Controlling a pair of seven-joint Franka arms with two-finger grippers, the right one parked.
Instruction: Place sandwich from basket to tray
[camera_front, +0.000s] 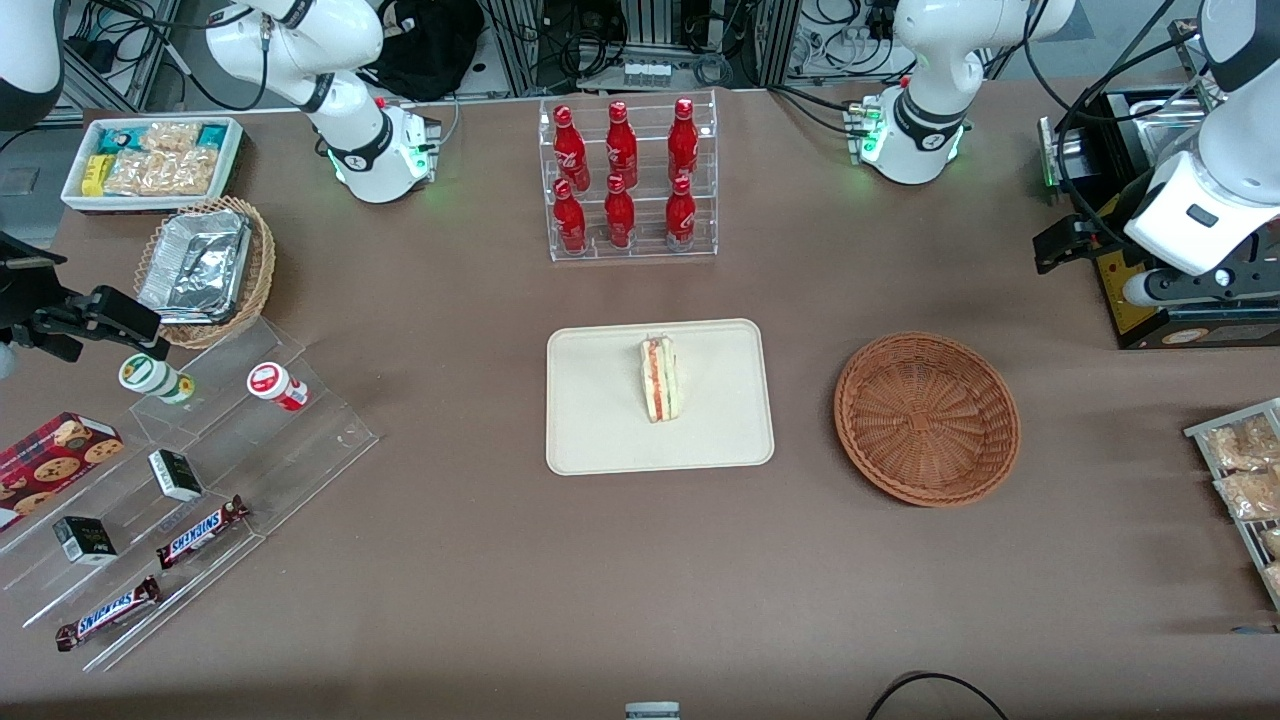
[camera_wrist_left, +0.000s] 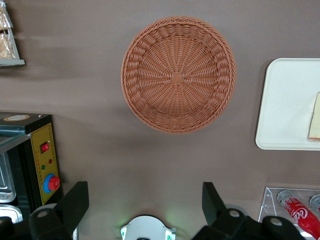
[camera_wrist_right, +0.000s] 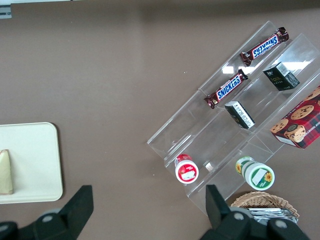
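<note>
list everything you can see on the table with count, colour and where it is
sandwich: 1, white bread with red-orange and green filling, on the tray
tray: 1, cream, table centre
basket: 1, reddish-brown wicker, beside the tray toward the working arm's end, nothing in it
cola bottles: 6, red, in a clear rack farther from the front camera than the tray
Snickers bars: 2, brown, on clear stepped shelves toward the parked arm's end
cookie box: 1, red, same shelves
foil container: 1, silver, in a tan wicker basket
snack bin: 1, white, holding packets
gripper: 1, black fingers open, raised at the working arm's end
</note>
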